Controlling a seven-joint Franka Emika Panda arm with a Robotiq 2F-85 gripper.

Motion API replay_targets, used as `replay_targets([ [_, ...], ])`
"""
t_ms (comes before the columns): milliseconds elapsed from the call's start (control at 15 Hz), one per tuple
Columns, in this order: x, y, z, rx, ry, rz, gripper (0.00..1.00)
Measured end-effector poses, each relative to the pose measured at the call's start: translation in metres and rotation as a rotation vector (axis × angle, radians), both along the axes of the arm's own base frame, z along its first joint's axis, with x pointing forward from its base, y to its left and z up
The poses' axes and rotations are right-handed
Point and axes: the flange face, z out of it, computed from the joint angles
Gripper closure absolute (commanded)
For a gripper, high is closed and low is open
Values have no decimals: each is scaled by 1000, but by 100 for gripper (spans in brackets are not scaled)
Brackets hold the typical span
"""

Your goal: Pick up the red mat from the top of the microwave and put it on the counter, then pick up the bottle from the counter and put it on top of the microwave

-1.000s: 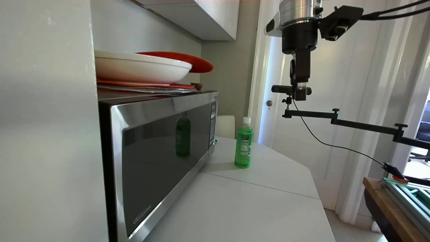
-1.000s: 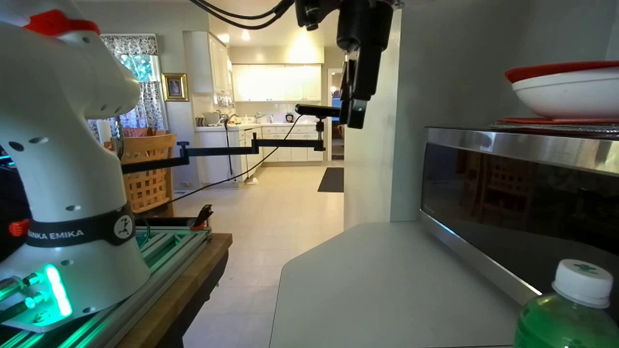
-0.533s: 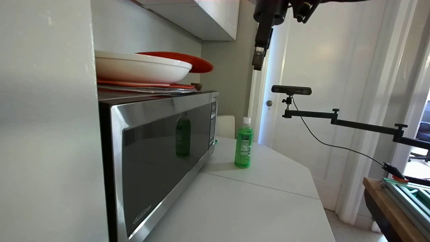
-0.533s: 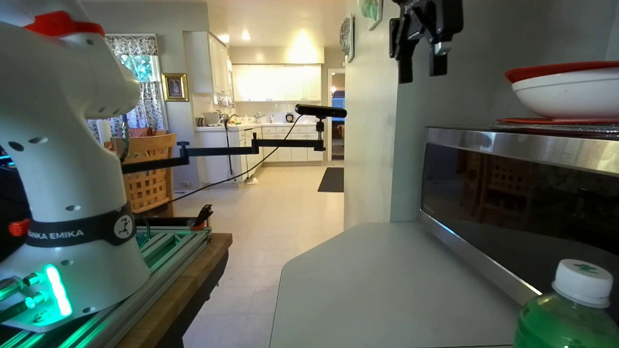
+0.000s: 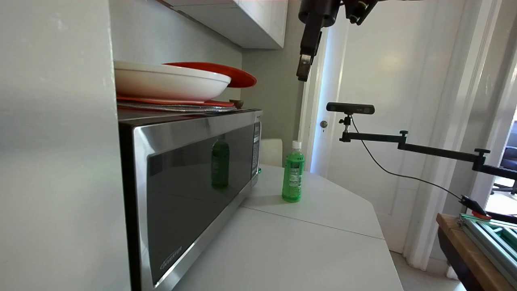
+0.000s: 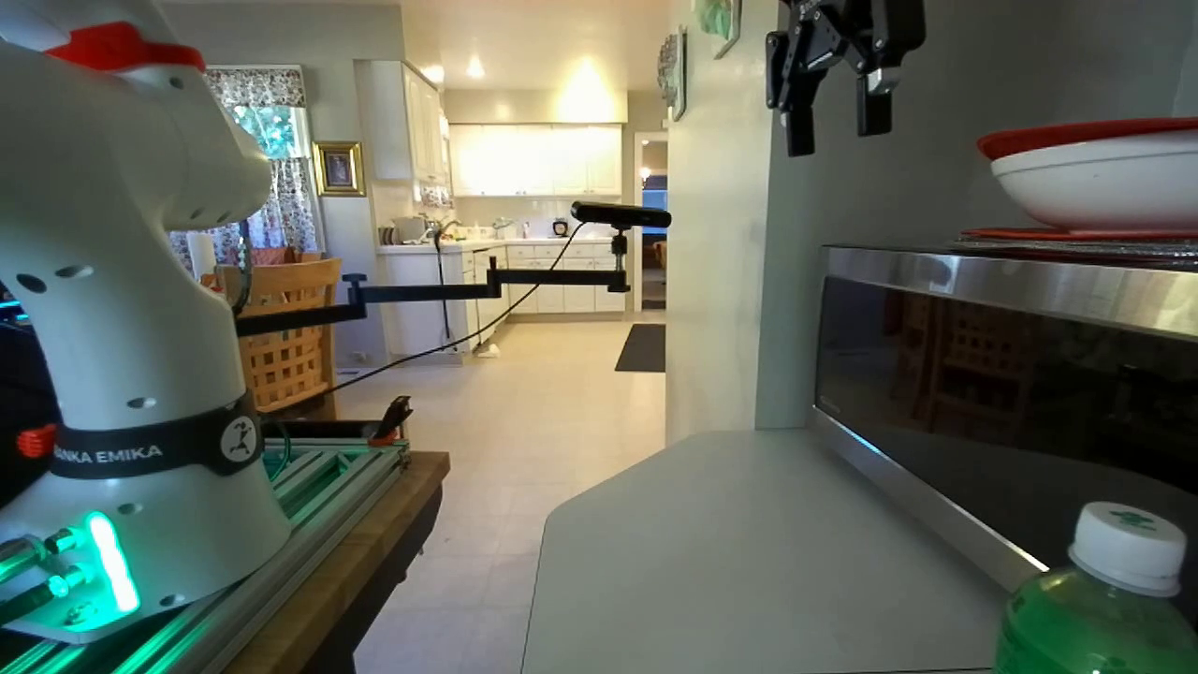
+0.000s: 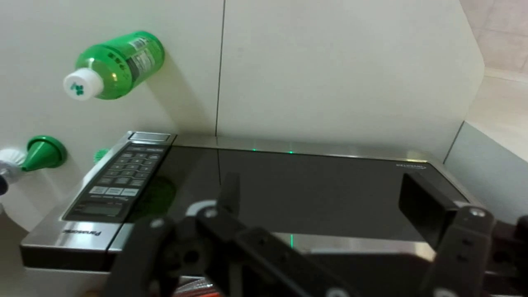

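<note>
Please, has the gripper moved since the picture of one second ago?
Yes. In an exterior view, the gripper has moved up and rightward in the picture, away from the black camera, whose right end it overlapped then.

A white bowl (image 5: 167, 83) tops flat trays (image 5: 177, 106); a picture (image 6: 339, 169) hangs.

The white robot arm (image 6: 140, 328) rises from its base (image 6: 211, 552), a light (image 6: 112, 562) glowing green there and a black band (image 6: 187, 442) circling it above; the pincer (image 6: 838, 129) hangs from the top edge of both exterior views, pointing down, slightly tilted; its two fingers (image 6: 875, 112) stand wide apart, also in the wrist view.
</note>
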Motion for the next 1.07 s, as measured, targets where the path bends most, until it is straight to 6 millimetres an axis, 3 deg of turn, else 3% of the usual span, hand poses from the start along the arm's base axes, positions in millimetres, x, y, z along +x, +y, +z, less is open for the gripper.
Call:
replay_targets([
  [533,23,4,-10,-334,-85,237,0],
  [1067,51,34,-11,-405,-312,503,0],
])
